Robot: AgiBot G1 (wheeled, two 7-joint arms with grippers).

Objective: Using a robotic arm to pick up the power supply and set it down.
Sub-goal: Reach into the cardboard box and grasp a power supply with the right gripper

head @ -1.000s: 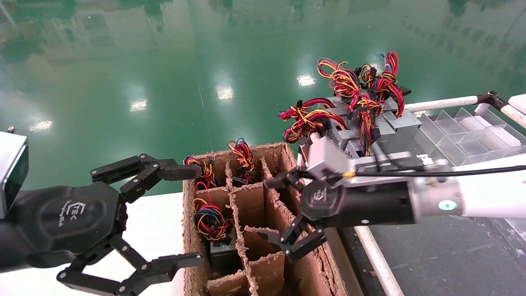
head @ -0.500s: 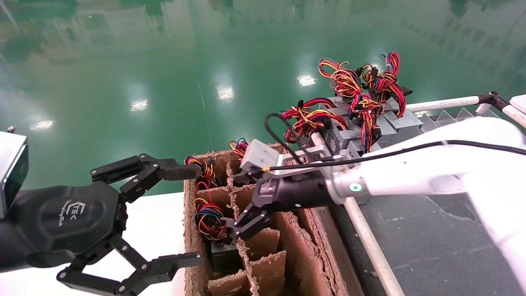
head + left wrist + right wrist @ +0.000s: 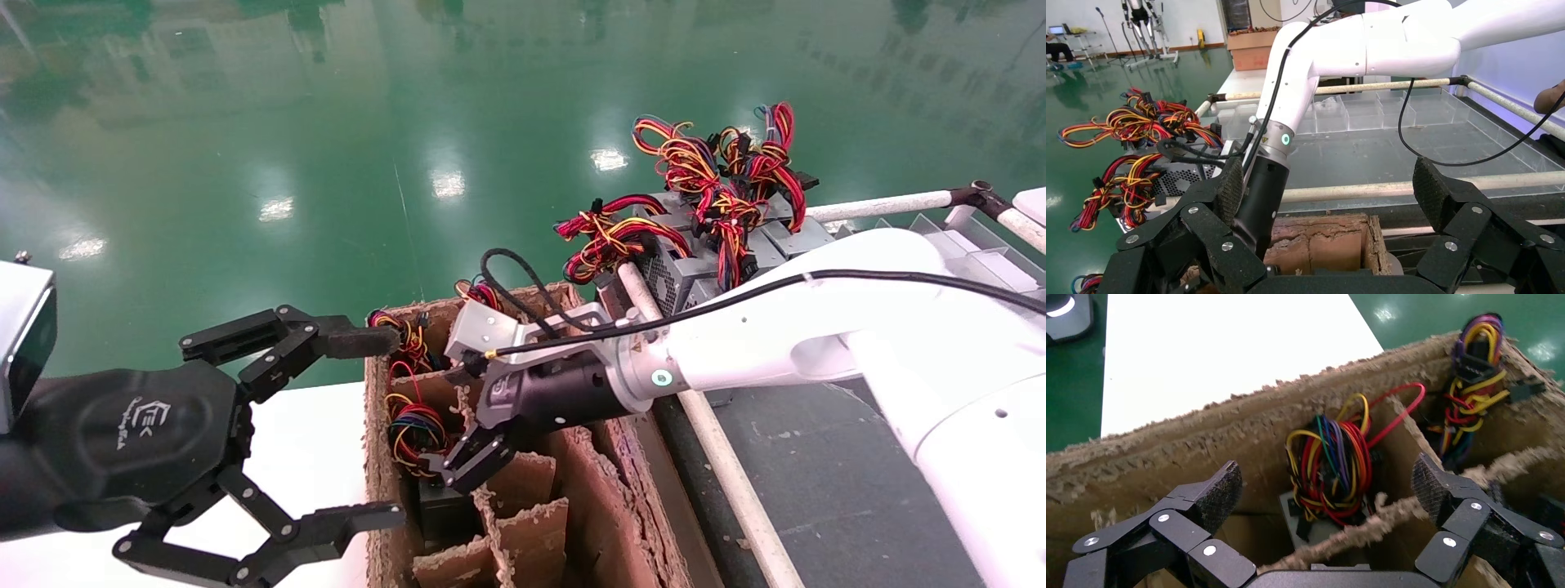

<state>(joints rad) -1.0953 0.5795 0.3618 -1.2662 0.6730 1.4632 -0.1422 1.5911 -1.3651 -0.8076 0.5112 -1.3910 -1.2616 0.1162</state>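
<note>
The power supply (image 3: 415,435) sits in a left-column cell of the divided cardboard box (image 3: 377,490). Its red, yellow, black and blue wire coil tops a small grey case (image 3: 1315,525). The white robotic arm (image 3: 760,351) reaches across the box from the right. Its black right gripper (image 3: 458,447) hangs open just over that cell, tilted down. In the right wrist view the right gripper (image 3: 1327,487) has its pads either side of the coil (image 3: 1333,456), with a frayed divider edge between. Nothing is held. My left gripper (image 3: 364,429) is open, parked beside the box's left wall.
A pile of grey supplies with red-yellow wires (image 3: 703,237) lies on the rack behind the box. More wire bundles (image 3: 406,343) fill the far cells. Clear plastic trays (image 3: 1389,116) and a white rail (image 3: 882,206) stand on the right. A white tabletop (image 3: 306,457) lies left.
The right arm has swung left across the box and dipped, carrying its open gripper from the right-hand cells to the cell with the power supply. The left gripper has stayed still.
</note>
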